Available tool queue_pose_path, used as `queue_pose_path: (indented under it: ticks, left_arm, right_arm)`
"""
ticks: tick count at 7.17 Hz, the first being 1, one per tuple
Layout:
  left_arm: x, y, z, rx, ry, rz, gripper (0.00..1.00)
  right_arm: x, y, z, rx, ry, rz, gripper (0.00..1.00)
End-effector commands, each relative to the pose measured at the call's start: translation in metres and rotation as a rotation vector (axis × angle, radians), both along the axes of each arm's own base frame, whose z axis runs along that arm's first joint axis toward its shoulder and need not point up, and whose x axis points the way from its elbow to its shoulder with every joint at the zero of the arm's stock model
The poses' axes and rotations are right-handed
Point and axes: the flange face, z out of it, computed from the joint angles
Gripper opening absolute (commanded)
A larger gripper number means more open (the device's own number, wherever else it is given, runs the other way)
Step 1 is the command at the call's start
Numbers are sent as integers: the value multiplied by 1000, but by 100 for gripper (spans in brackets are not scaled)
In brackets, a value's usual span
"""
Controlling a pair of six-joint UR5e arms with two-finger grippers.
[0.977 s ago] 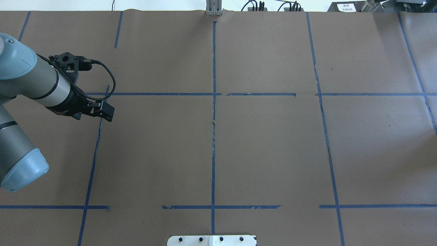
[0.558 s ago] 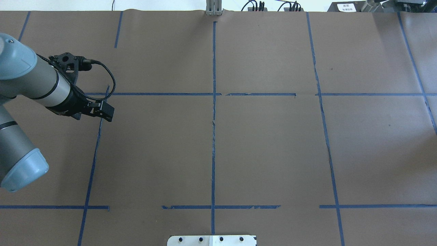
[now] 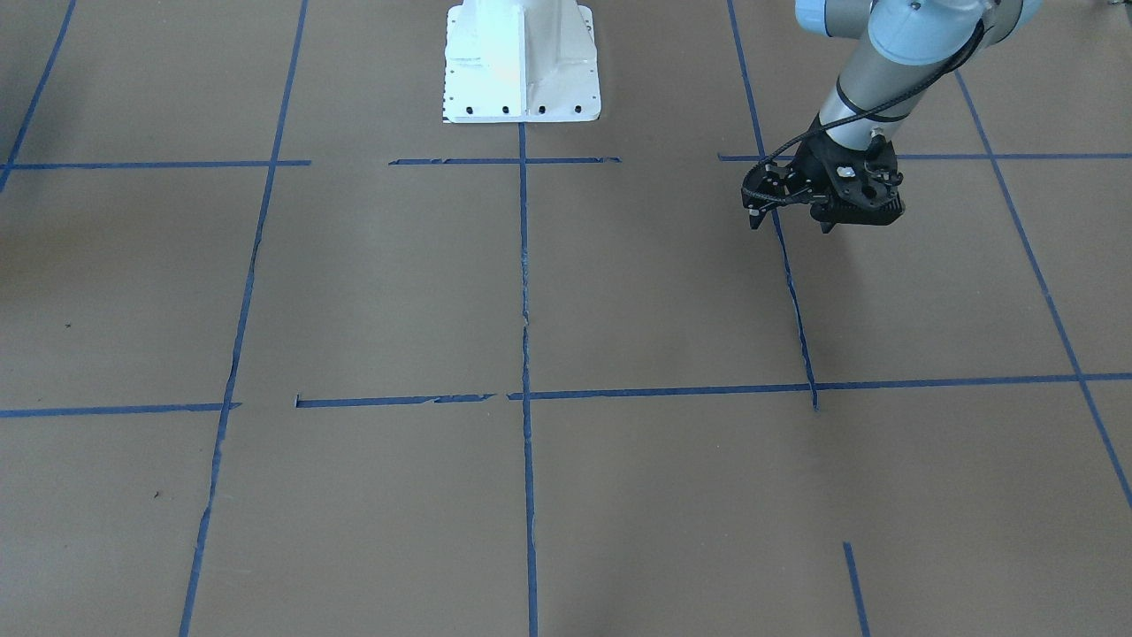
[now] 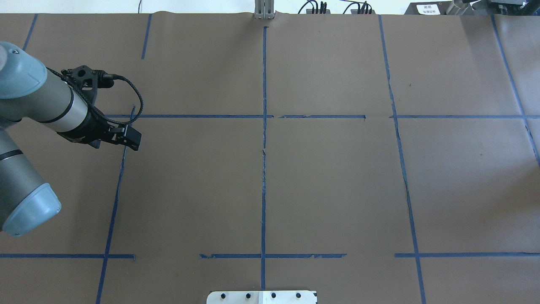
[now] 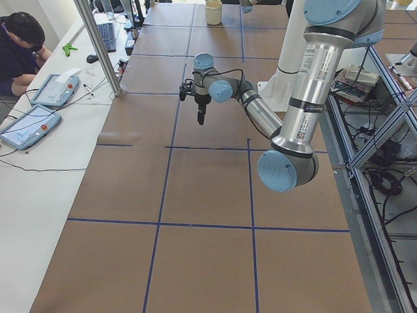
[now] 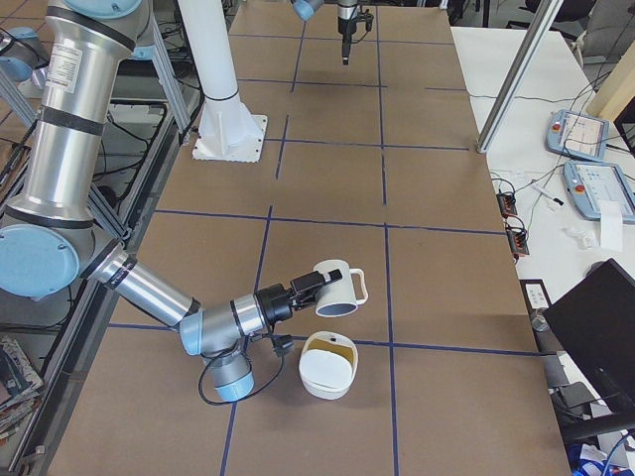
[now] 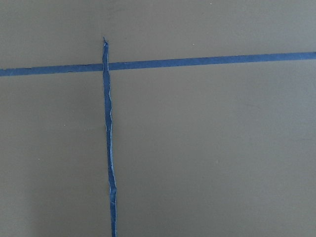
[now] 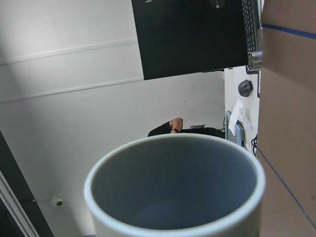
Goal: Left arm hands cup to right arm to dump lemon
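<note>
Handover stage reading as done. The cup [image 6: 337, 283] is riding off the table at the tip of the right gripper [image 6: 310, 285], on the right-arm side of the white pedestal [image 6: 230, 137] and well apart from it, out toward the operators' edge. That gripper is showing only in the side view, its jaws closed on the cup.

The left gripper [image 4: 131, 138] is hanging over bare brown paper on the opposite side of the pedestal, far from the cup, carrying nothing. Its fingers are standing wide open.

Dump stage: judging it under way or nearly over. The cup is lying tipped over, long axis close to level and running across the way the gripper points. The mouth is pointing outward and down, toward a white bowl [image 6: 327, 369] sitting just past the cup from the pedestal. The handle [image 6: 358, 285] is sticking out on the operators' side.

The right wrist camera is looking straight into the cup [image 8: 174, 195]: grey inside, no lemon showing. Something yellowish [image 6: 340, 348] is showing inside the bowl; too small to call it the lemon.

Remaining, by my reckoning: confirming the lemon is out, righting the cup.
</note>
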Motion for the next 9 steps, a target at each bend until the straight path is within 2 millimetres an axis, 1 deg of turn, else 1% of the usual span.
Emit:
queue_pose_path:
  ticks: [1, 2, 3, 4, 5, 6, 7, 8, 9]
  left_arm:
    - [0, -1, 1, -1, -2, 0, 100]
    - [0, -1, 3, -3, -4, 0, 100]
    - [0, -1, 3, -3, -4, 0, 100]
    - [0, -1, 3, -3, -4, 0, 100]
    - [0, -1, 3, -3, -4, 0, 100]
    - [0, -1, 3, -4, -5, 0, 100]
    - [0, 0, 3, -3, -4, 0, 100]
    - [0, -1, 4, -5, -6, 0, 100]
    - [0, 0, 5, -7, -9, 1, 100]
  right_arm:
    - [-5, 2, 3, 48, 282, 20, 1]
    - [-9, 0, 3, 66, 368, 9, 1]
    - [-14, -6, -4, 96, 471, 4, 1]
    - [-15, -2, -10, 119, 605, -3, 0]
    - [-17, -5, -14, 131, 720, 7, 0]
    - [-21, -14, -22, 149, 798, 8, 0]
    - [-30, -31, -51, 175, 842, -14, 0]
    - [-38, -45, -69, 200, 950, -42, 0]
    - [-45, -63, -79, 234, 1099, -41, 0]
